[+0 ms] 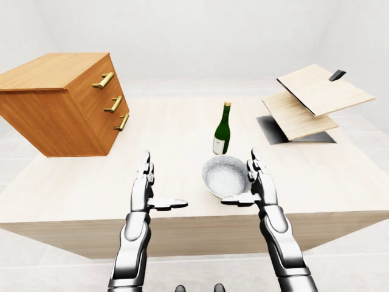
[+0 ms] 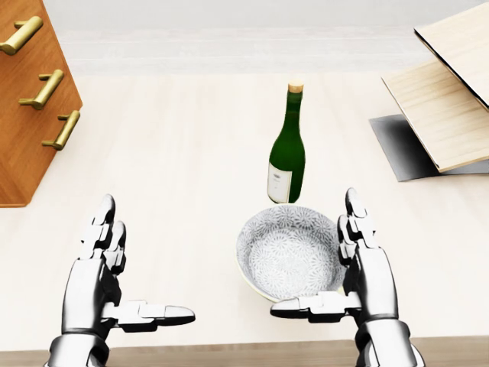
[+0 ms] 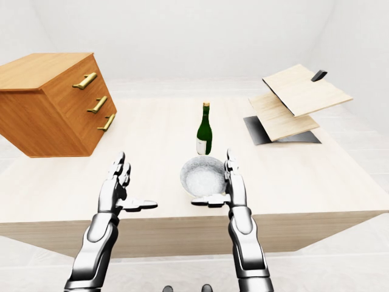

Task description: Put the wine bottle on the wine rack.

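Wine bottle [image 2: 287,153] upright mid-table [image 2: 176,153], just above bowl [image 2: 288,254]. Glass: likely heavy, slippery, breakable; grip body below shoulder. Left robot hand [image 2: 114,287], right robot hand [image 2: 344,271] both spread, empty.

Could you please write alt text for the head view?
A green wine bottle stands upright on a pale table, just above a patterned bowl. Two open robot hands, left and right, hover near the bottom edge.
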Controlling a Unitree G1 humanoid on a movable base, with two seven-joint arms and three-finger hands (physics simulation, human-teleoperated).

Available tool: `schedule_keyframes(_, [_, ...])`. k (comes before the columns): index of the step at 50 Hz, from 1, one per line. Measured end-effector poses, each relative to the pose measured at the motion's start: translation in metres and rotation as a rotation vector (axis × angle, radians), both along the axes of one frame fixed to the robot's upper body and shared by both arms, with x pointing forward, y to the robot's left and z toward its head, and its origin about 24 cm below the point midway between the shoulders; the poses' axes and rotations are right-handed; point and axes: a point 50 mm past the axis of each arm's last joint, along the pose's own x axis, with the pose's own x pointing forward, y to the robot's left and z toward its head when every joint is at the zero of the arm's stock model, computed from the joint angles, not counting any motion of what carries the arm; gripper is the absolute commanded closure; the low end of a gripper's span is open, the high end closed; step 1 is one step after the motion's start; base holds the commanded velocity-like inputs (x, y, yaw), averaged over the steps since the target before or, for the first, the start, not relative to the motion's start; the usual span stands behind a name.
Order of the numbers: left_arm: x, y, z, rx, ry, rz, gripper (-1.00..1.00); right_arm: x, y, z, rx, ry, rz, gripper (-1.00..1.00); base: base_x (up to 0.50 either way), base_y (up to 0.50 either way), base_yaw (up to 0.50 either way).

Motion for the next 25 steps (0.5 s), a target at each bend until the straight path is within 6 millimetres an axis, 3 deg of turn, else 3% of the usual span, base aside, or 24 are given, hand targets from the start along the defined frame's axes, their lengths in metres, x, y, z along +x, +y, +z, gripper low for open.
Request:
schedule_keyframes(14, [-0.021,0.007,0.020,-0.016,-0.049,0.011,-1.00,-0.012,-0.009,0.014,0.002,-0.023,-0.027,-1.00,0.00,0.00,0.00])
schedule_keyframes(25, [-0.036,0.014,0.050,-0.007,-0.173,0.022,-1.00,-0.023,-0.014,0.045,-0.010,-0.159,-0.037,-1.00,0.00,0.00,0.00])
